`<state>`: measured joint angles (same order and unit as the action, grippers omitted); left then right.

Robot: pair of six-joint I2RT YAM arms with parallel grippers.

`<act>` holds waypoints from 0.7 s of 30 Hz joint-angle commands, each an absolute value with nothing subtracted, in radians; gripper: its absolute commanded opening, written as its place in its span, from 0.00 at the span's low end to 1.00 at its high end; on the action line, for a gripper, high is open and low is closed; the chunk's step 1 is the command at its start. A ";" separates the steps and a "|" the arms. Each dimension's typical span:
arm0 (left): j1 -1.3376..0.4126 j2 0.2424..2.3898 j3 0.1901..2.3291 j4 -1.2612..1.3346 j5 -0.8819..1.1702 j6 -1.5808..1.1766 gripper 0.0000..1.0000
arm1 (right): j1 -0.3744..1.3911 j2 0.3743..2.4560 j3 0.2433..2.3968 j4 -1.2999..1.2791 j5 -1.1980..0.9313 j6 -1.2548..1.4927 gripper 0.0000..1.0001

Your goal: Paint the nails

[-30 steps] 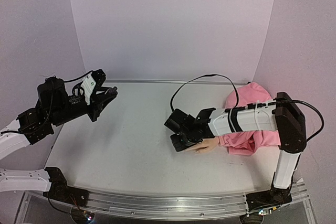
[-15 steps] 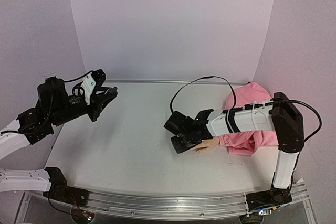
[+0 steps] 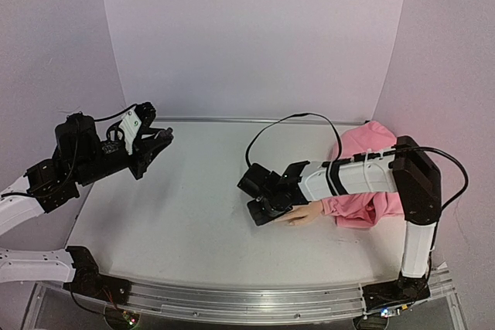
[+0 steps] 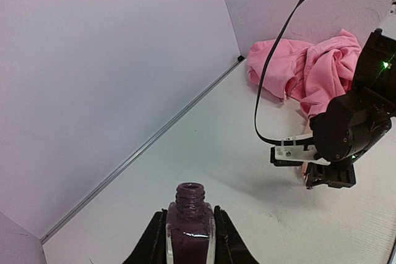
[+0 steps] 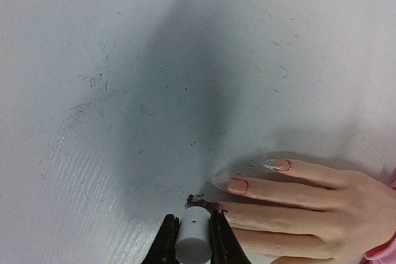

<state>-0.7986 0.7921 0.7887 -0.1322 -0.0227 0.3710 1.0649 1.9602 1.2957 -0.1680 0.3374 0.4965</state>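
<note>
The mannequin hand (image 5: 309, 211) lies palm down on the table, its pink sleeve (image 3: 371, 191) to the right. Two pale nails (image 5: 238, 185) show in the right wrist view; a third fingertip carries dark polish (image 5: 201, 202) right at the cap's tip. My right gripper (image 5: 190, 230) is shut on the white brush cap (image 5: 192, 236), held over that fingertip; it also shows in the top view (image 3: 263, 208). My left gripper (image 4: 190, 239) is shut on the open bottle of dark purple polish (image 4: 190, 224), held up at the far left (image 3: 151, 144).
The pink fabric (image 4: 309, 69) is bunched at the table's back right corner. A black cable (image 3: 290, 125) arcs above the right arm. The white table (image 3: 193, 206) carries faint scuffs. Lilac walls close three sides.
My right gripper has shifted slightly left along the hand's fingertips. The left arm has not moved.
</note>
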 commanded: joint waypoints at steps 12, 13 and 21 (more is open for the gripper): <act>-0.801 0.791 0.791 -0.097 -0.041 0.388 0.00 | 1.061 1.834 1.303 -0.163 0.328 0.479 0.00; -0.801 0.792 0.792 -0.097 -0.044 0.388 0.00 | 1.060 1.808 1.296 -0.166 0.330 0.472 0.00; -0.799 0.856 0.821 -0.096 -0.005 0.379 0.00 | 1.012 1.602 1.221 -0.088 0.363 0.398 0.00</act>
